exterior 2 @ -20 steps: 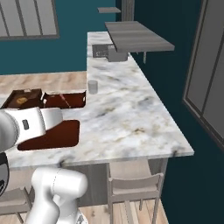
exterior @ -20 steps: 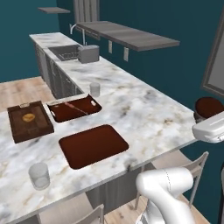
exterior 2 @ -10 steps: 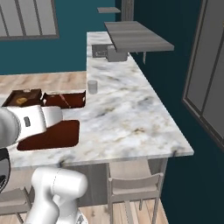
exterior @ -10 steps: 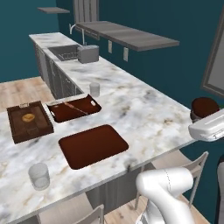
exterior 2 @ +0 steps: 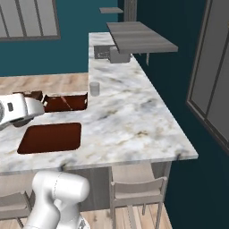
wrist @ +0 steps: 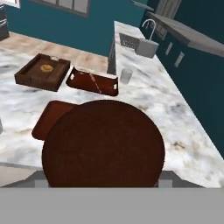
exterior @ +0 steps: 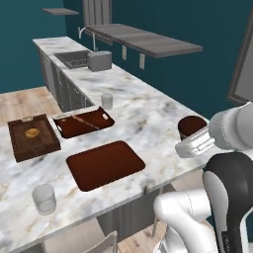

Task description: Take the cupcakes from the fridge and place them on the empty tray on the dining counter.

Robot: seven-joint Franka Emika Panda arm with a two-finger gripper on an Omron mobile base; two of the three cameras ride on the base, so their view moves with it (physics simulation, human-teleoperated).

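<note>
A dark brown cupcake hangs over the near right edge of the marble dining counter, with my gripper shut on it. In the hand view the cupcake sits close in front and hides my fingertips. The empty tray, flat and reddish-brown, lies on the counter to the left of the cupcake. The empty tray also lies near the counter's front edge, and the empty tray peeks out behind the cupcake. Tall grey doors stand on the right; I cannot tell whether they are the fridge.
A handled tray and a deep wooden box lie behind the empty tray. One glass stands near the front edge, another glass farther back. A toaster and sink are at the far end. A chair is tucked under the counter.
My hand has carried the cupcake leftward, from beyond the counter's right edge to over its near right part. The things on the counter have not moved.
</note>
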